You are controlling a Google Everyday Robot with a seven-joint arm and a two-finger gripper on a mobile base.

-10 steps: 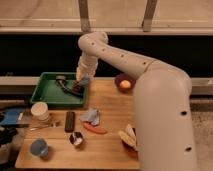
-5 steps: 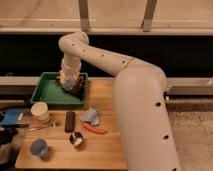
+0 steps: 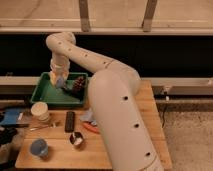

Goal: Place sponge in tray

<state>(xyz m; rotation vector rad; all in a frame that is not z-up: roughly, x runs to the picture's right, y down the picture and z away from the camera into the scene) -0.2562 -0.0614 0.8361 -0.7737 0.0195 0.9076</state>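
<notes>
We see arm swung further left since a moment ago; end effector (image 3: 60,80) now low over green tray (image 3: 47,96) on worktop (image 3: 145,107). Sponge (image 3: 60,82) maybe that pale blue bit at its tip, inside tray. We cannot tell if grip is loose or tight. Drop looks close

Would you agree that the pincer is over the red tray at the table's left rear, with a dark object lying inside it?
Not quite: the tray is green, not red, as the camera view shows. The pincer is over it, and a dark object lies inside.
</notes>
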